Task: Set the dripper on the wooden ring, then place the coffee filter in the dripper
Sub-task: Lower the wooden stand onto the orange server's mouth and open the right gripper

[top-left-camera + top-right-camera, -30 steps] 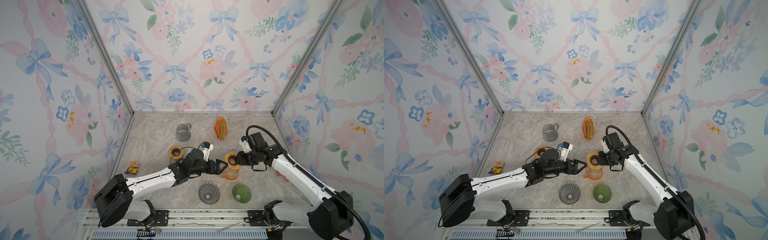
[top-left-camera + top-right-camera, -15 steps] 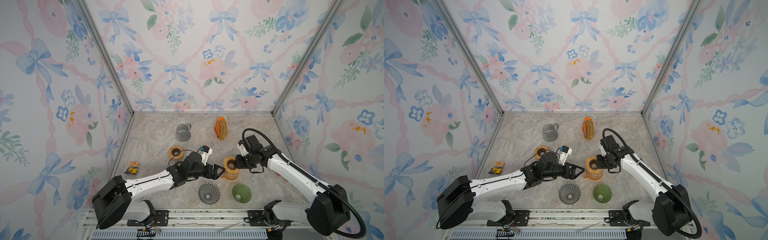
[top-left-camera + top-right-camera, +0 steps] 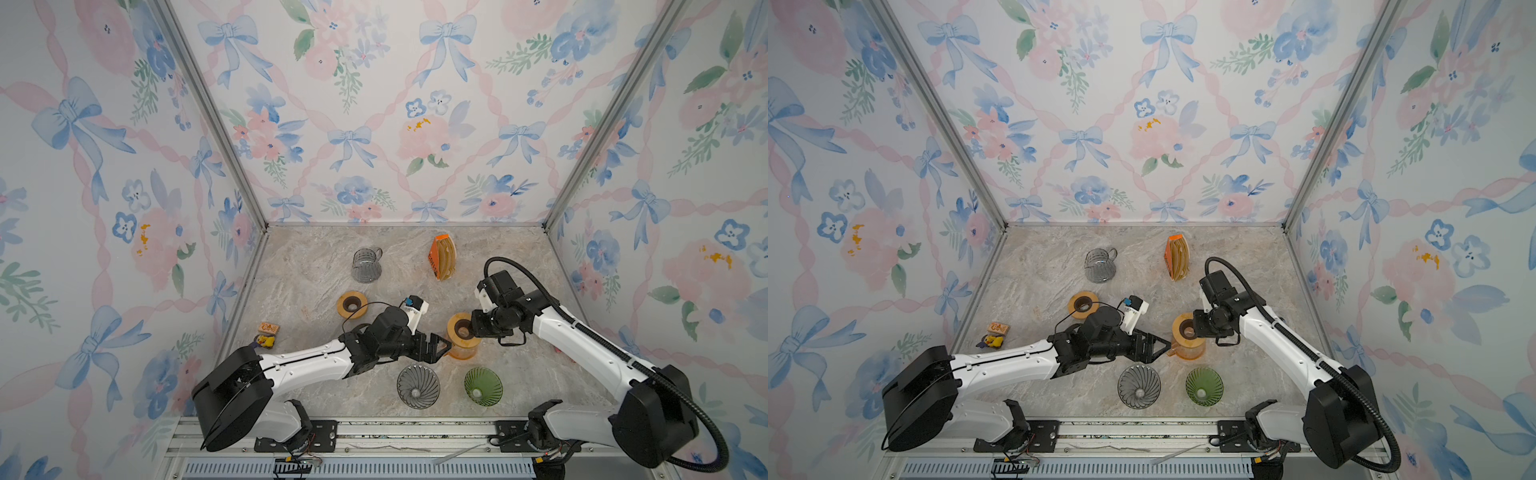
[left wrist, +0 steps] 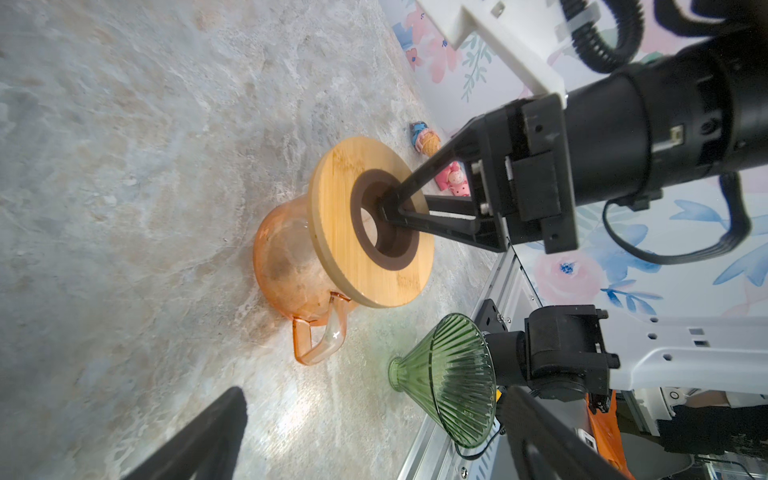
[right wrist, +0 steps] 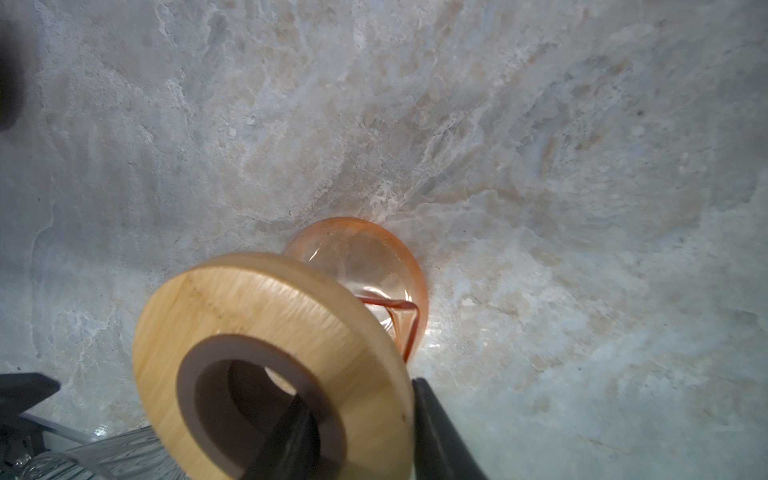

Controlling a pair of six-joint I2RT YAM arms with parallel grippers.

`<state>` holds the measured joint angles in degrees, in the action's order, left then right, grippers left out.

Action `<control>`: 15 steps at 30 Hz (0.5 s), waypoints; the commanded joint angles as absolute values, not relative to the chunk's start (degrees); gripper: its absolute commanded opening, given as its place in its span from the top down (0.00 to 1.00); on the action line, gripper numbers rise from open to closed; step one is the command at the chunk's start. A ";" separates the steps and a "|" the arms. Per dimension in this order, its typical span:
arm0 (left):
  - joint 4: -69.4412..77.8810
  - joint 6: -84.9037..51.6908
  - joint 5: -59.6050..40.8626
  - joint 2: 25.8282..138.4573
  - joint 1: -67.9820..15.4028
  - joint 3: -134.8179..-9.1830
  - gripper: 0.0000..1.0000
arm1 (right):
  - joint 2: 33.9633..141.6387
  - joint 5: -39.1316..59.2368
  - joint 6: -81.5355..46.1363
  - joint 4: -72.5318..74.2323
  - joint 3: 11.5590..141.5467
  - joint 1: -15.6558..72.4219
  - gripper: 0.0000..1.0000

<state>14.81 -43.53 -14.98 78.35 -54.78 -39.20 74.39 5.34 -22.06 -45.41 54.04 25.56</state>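
While the right hand [image 3: 473,329] is clamped partway shut on the wooden ring [image 3: 457,329] atop the orange carafe [image 3: 462,352], one finger down the hole and one outside the rim, the left hand [image 3: 441,345] gapes fully wide, holding nothing, just beside the carafe's handle. Likely step is seating the ring as prep for a dripper; no filter is picked up yet. To do it well, keep the ring flat and centred on the carafe mouth, then let go straight up so nothing tips or drags. The left hand could steady the glass but shouldn't knock the handle. The coffee filters sit in the orange filter pack [image 3: 443,257] at the back of the bench [image 3: 299,282], well apart from both hands and both drippers. Counts: two drippers at the front, the grey dripper [image 3: 417,385] and the green dripper [image 3: 483,386], no filter in either. Two rings, the spare ring [image 3: 352,304] lying on the bench. Two carafes, the clear carafe [image 3: 365,264] at the back. One filter pack.
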 commanded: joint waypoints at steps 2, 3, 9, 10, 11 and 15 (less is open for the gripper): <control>13.88 -41.95 -15.35 78.44 -55.02 -40.89 0.02 | 74.79 4.70 -23.01 -44.83 53.00 26.02 0.62; 13.88 -41.93 -15.26 78.34 -55.06 -40.87 0.02 | 74.87 4.79 -23.04 -44.77 52.91 26.02 0.62; 13.81 -41.81 -14.89 78.07 -55.08 -41.18 0.02 | 74.88 4.66 -23.59 -45.24 52.91 26.03 0.60; 13.80 -41.62 -14.95 78.09 -55.02 -41.24 0.02 | 74.67 4.53 -23.62 -45.26 53.03 26.04 0.60; 13.89 -41.53 -15.06 78.24 -55.03 -41.46 0.02 | 74.54 4.42 -23.53 -45.26 52.99 25.95 0.60; 13.46 -41.10 -15.28 79.01 -54.96 -41.66 0.02 | 74.19 4.22 -23.79 -45.13 52.74 25.96 0.57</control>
<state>14.61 -42.85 -14.90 78.39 -54.78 -40.07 74.70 5.13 -23.14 -45.23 53.43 25.56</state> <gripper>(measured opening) 0.980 0.424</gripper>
